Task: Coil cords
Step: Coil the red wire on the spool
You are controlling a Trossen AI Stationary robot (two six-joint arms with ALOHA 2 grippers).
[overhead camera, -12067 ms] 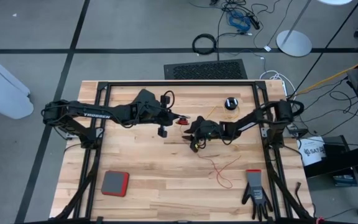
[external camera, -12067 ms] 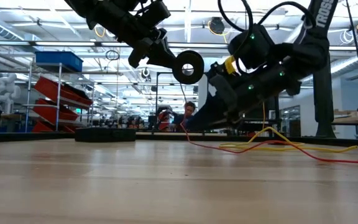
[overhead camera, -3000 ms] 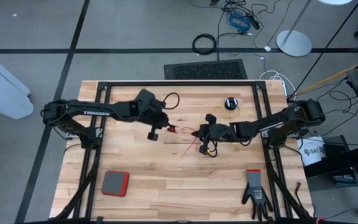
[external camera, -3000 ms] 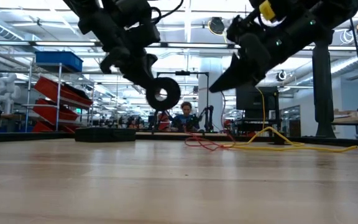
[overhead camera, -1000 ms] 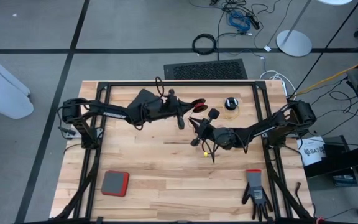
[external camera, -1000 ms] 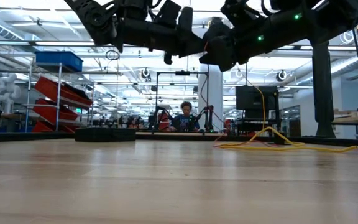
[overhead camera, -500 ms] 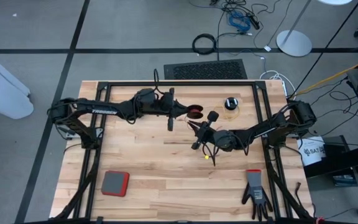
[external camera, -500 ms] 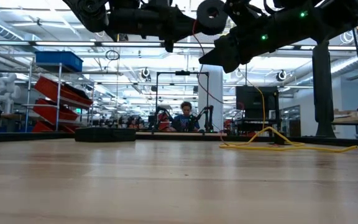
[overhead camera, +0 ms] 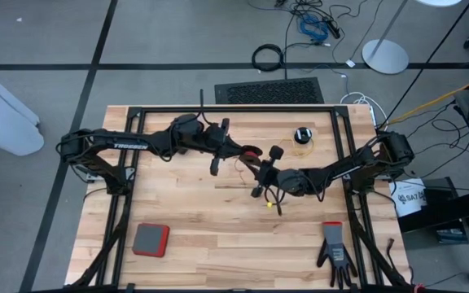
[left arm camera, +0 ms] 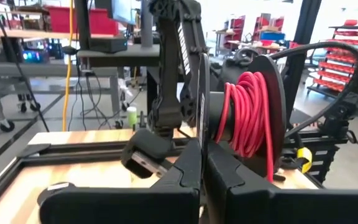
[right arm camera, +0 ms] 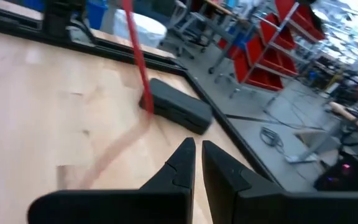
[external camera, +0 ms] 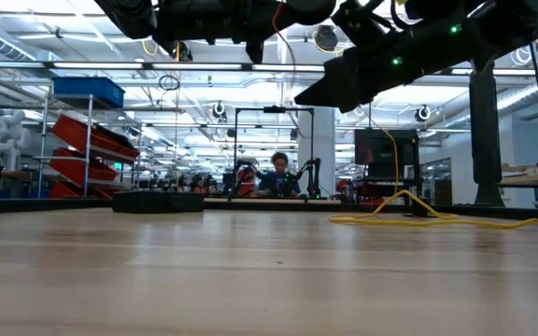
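From above, the left arm reaches from the table's left edge toward the middle, stretched nearly straight, and its gripper (overhead camera: 236, 152) ends just left of centre. The red-cord reel (overhead camera: 252, 151) sits at its tip, held up off the wooden table (overhead camera: 186, 220). The right arm comes in from the right edge, bent low, and its gripper (overhead camera: 260, 181) lies just below and right of the reel, close to the left one. A second black reel (overhead camera: 302, 135) rests on the table near the far edge, with yellow cord (overhead camera: 269, 203) showing by the right arm. A red-and-grey pad (overhead camera: 150, 239) and a dark glove (overhead camera: 335, 251) lie at the near edge, well apart from the arms.

At table height, both arms hang high across the top of the picture, clear of the tabletop. A thin red cord (external camera: 278, 28) drops between them. The yellow cord (external camera: 418, 218) sprawls on the table's far right side.

The left wrist camera shows the left gripper's fingers (left arm camera: 185, 177) pressed together on the rim of the reel's black flange, with the reel standing on edge and red cord (left arm camera: 247, 118) wound thickly round its core. The right arm's dark links rise just behind it.

The right wrist camera shows the right gripper (right arm camera: 197, 163) with its fingers nearly together, a narrow gap between them and nothing in it. The red cord (right arm camera: 138, 68) hangs loose above the table ahead of them.
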